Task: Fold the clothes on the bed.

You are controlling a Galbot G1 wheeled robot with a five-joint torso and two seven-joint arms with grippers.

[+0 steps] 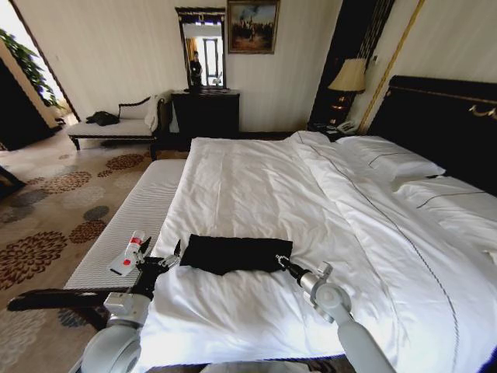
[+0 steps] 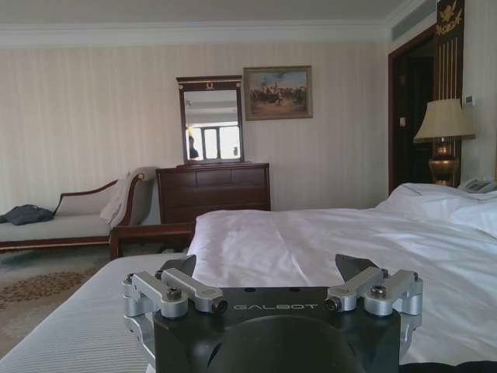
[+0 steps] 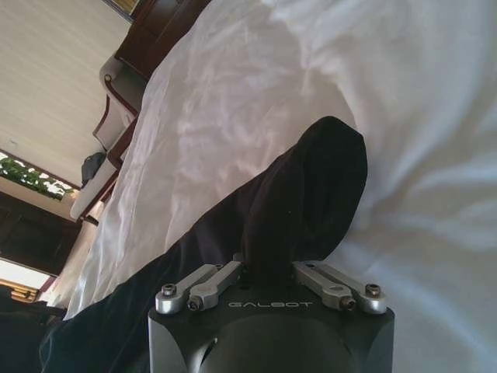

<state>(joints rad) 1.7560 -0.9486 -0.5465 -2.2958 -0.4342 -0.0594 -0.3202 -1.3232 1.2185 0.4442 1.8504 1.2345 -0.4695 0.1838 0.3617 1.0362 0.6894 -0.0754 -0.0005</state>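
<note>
The black T-shirt [image 1: 233,252] lies in a narrow folded band across the white duvet of the bed [image 1: 311,202], near its foot. My right gripper [image 1: 281,263] is at the band's right end; in the right wrist view this gripper [image 3: 268,268] is shut on the T-shirt [image 3: 303,194], and a fold of black cloth rises from between its fingers. At the band's left end, my left gripper [image 1: 177,255] stands open. In the left wrist view the left gripper [image 2: 268,272] has nothing between its fingers, and a sliver of the T-shirt [image 2: 466,367] shows beside it.
A grey-white striped bench [image 1: 132,225] runs along the foot of the bed on my left. White pillows [image 1: 388,159] lie by the dark headboard [image 1: 443,116]. A dresser with mirror [image 1: 206,109], a chaise [image 1: 116,124] and a lamp [image 1: 349,78] stand by the far wall.
</note>
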